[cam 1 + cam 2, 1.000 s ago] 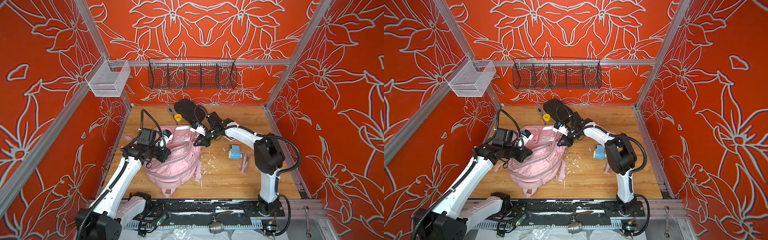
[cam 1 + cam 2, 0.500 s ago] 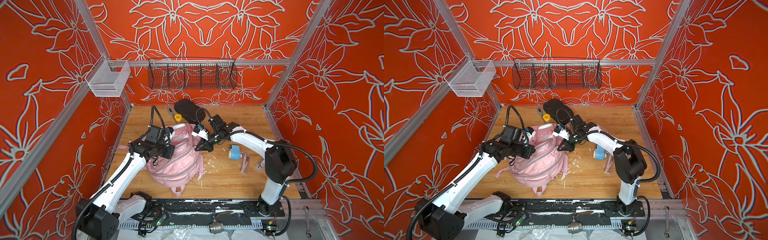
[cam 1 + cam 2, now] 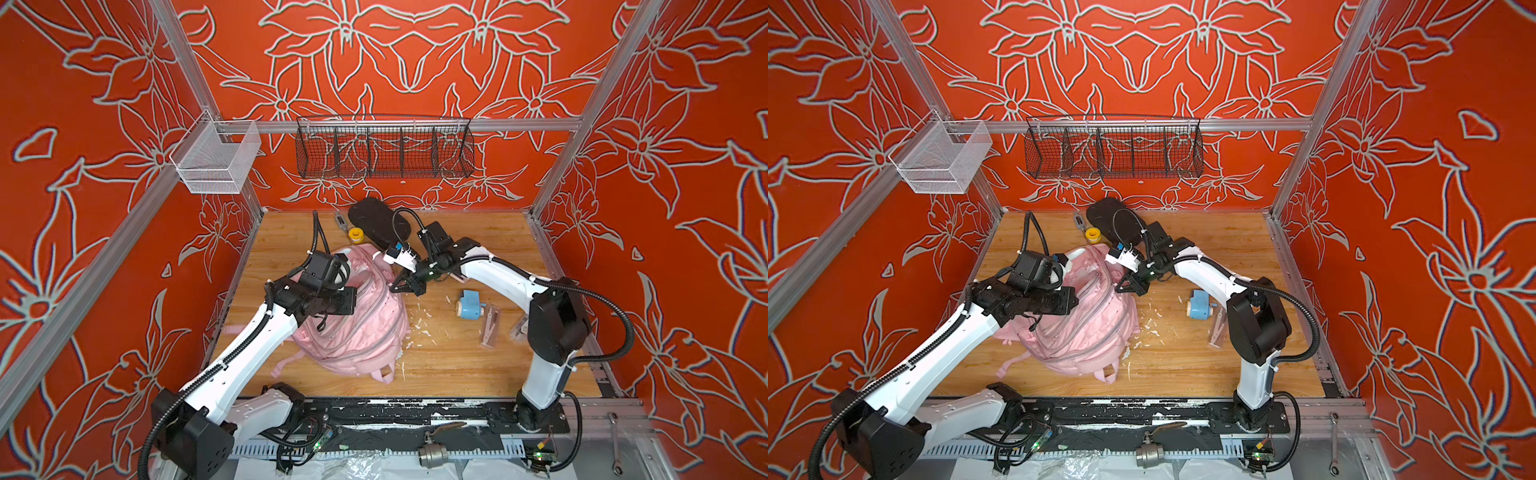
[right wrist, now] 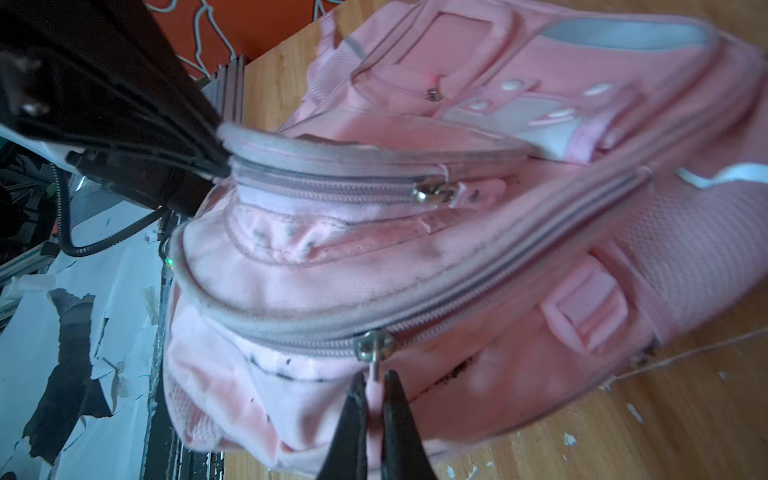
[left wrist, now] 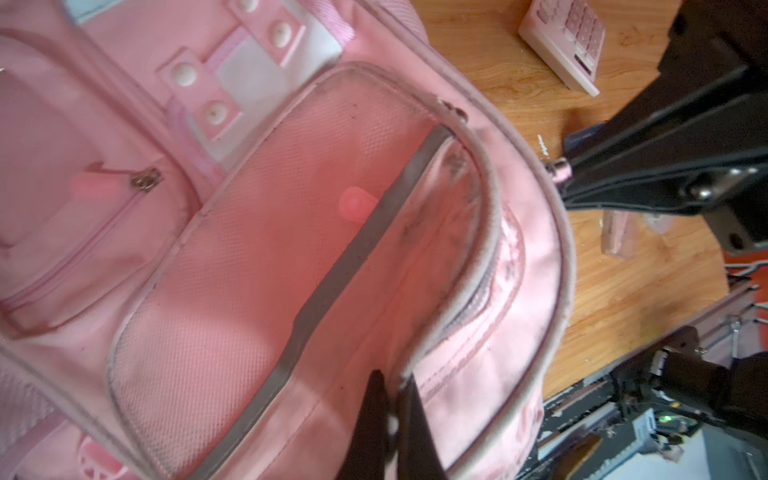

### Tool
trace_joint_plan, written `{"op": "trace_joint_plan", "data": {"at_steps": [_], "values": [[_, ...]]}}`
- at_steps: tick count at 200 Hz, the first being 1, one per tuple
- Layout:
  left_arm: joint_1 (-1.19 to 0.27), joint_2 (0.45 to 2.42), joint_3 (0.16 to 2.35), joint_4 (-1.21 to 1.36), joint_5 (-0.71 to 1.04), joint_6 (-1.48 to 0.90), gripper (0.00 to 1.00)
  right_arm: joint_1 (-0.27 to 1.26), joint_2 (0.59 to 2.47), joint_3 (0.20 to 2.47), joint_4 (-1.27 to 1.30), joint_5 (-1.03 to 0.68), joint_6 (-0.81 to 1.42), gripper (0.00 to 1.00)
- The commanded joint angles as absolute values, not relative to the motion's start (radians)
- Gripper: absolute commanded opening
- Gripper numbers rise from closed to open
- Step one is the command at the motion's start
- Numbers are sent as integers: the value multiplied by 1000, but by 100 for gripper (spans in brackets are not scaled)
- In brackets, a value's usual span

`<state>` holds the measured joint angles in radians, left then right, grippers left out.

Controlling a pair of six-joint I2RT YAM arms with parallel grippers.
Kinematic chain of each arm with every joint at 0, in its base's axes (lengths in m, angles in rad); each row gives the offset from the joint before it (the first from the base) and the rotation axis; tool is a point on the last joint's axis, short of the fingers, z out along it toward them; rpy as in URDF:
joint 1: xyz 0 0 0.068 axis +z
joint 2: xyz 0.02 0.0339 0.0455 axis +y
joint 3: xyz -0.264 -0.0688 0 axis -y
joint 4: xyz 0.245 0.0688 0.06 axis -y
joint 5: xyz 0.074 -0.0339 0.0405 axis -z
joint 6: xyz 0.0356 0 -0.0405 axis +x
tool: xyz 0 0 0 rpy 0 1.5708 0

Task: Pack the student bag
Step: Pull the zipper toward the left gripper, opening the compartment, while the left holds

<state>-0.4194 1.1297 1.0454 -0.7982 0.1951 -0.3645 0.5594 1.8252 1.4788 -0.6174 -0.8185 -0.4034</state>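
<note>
The pale pink student bag (image 3: 357, 332) (image 3: 1084, 328) lies front up in the middle of the wooden table. My left gripper (image 3: 351, 302) (image 3: 1073, 301) is over its upper part. In the left wrist view that gripper (image 5: 392, 382) is shut, pinching the piped rim of a front pocket (image 5: 490, 232). My right gripper (image 3: 395, 289) (image 3: 1119, 289) is at the bag's right side. In the right wrist view it (image 4: 374, 380) is shut on the pink zipper pull (image 4: 374, 392) under a metal slider (image 4: 374, 347) on the long grey zip. The left fingers (image 4: 208, 158) show gripping the pocket rim.
A black hard case (image 3: 374, 222) and a yellow tape roll (image 3: 355, 234) lie at the back. A blue pencil sharpener (image 3: 469, 304) and clear plastic pieces (image 3: 489, 330) lie on the right, a pink calculator (image 5: 569, 45) under my right arm. White flakes dot the wood. Wire baskets (image 3: 384, 151) hang on the wall.
The left gripper has turned a little above the bag, and the bag has turned, its near end going right. The right arm's elbow moved outward; both grippers stayed shut.
</note>
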Motion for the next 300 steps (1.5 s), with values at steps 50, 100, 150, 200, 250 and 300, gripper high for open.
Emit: {"op": "trace_joint_plan", "data": {"at_steps": [50, 100, 150, 200, 250, 300], "values": [[-436, 1156, 982, -569, 249, -731, 0, 526, 1735, 1424, -645, -735, -488, 0], [-436, 1098, 948, -505, 138, -875, 0, 593, 1619, 1325, -641, -651, -456, 0], [-440, 1158, 985, -487, 145, -913, 0, 658, 1522, 1253, -617, -619, -386, 0], [-443, 1221, 1041, -474, 144, -1018, 0, 792, 1488, 1171, -538, -481, -287, 0], [-442, 1182, 1004, -417, 136, -1113, 0, 866, 1456, 1095, -393, -400, -189, 0], [-442, 1199, 1049, -409, 163, -1154, 0, 946, 1450, 1007, -190, -400, -184, 0]]}}
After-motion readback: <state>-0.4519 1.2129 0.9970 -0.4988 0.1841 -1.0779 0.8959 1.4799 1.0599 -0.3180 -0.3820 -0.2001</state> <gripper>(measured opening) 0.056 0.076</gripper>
